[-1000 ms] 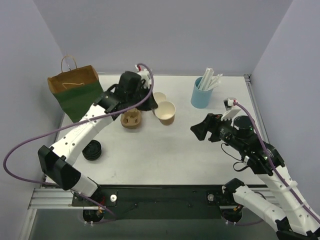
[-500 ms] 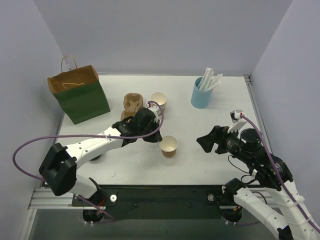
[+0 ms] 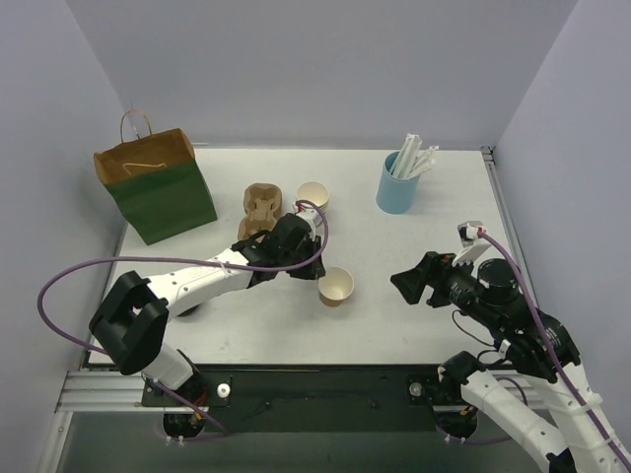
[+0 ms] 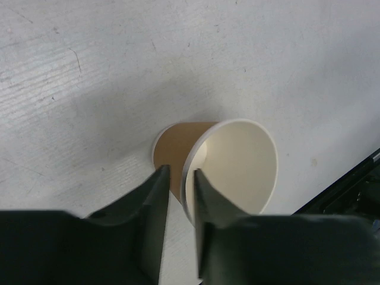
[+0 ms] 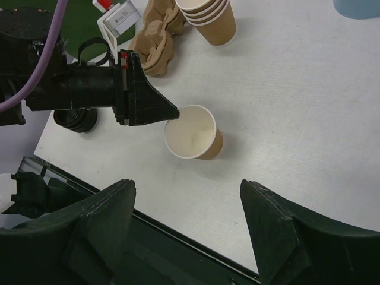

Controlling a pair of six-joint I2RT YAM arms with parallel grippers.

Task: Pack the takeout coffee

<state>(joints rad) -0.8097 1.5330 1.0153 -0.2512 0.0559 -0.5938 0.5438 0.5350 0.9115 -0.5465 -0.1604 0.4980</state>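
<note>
Cup [image 3: 336,286] carried forward — empty; left gripper [image 4: 180,176] barely apart astride rim, right gripper [image 5: 187,185] agape.

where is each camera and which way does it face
Top external: high behind the bases, looking down on the table; both arms show.
Left wrist: rides that wrist, looking down past the left gripper at the lone cup.
Right wrist: rides that wrist, looking down at that cup; the open right gripper shows.
Shared: all three see the lone cup.
</note>
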